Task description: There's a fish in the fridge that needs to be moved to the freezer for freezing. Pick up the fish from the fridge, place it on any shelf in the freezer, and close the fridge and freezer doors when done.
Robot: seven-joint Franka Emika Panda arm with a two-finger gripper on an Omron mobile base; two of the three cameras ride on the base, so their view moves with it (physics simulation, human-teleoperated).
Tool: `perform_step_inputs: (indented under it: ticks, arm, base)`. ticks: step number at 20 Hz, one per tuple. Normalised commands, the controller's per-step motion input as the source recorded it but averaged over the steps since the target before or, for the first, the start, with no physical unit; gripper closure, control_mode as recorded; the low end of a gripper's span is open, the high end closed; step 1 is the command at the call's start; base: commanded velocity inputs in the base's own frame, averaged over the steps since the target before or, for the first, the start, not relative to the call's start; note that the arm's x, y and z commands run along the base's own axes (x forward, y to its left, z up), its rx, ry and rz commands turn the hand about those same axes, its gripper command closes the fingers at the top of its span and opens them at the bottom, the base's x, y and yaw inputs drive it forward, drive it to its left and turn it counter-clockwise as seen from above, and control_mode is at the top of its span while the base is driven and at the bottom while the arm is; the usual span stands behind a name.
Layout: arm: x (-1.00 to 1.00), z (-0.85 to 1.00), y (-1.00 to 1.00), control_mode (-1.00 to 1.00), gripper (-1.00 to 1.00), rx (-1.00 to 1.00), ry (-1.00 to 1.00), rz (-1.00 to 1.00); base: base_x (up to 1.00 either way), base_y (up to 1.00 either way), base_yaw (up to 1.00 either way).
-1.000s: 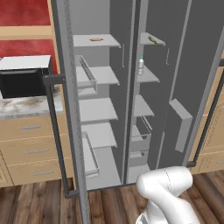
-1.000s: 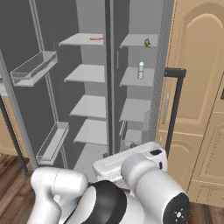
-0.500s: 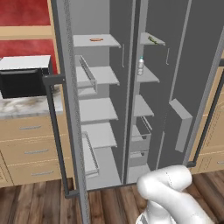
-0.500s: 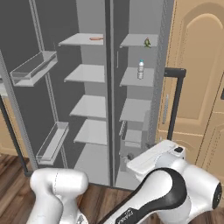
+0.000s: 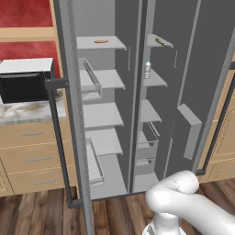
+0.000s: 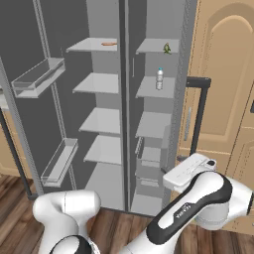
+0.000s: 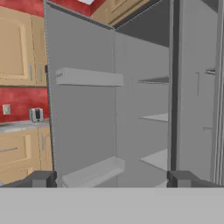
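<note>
While the fish (image 5: 100,41) lies top-shelf, the tool (image 7: 111,178) hangs far below.

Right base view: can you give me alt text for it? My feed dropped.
A tall grey side-by-side fridge stands with both doors open. An orange fish lies on the left compartment's top shelf; a water bottle stands on the right compartment's second shelf, under a green item. The white arm bends low in front.

tool (image 7: 109,179) fingertips spread, open door (image 7: 81,109), grey shelves (image 7: 155,117)
</note>
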Motion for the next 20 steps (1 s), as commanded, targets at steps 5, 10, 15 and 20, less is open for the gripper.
perform_step_inputs:
  ticks: [5, 10, 15, 20]
  arm:
    - [0.65, -0.37, -0.73, -1.00, -1.00, 0.11, 0.00, 0.11]
    - [0.59, -0.49, -0.46, -1.00, -1.00, 0.05, -0.01, 0.09]
    - [0.40, -0.50, -0.12, -1.00, -1.00, 0.00, -0.07, 0.06]
    - [0.29, -0.43, 0.00, -1.00, -1.00, 0.00, -0.02, -0.02]
  base:
    - [0.00, 0.00, 0.00]
    - [0.00, 0.00, 0.00]
    - [0.00, 0.00, 0.00]
    - [0.00, 0.00, 0.00]
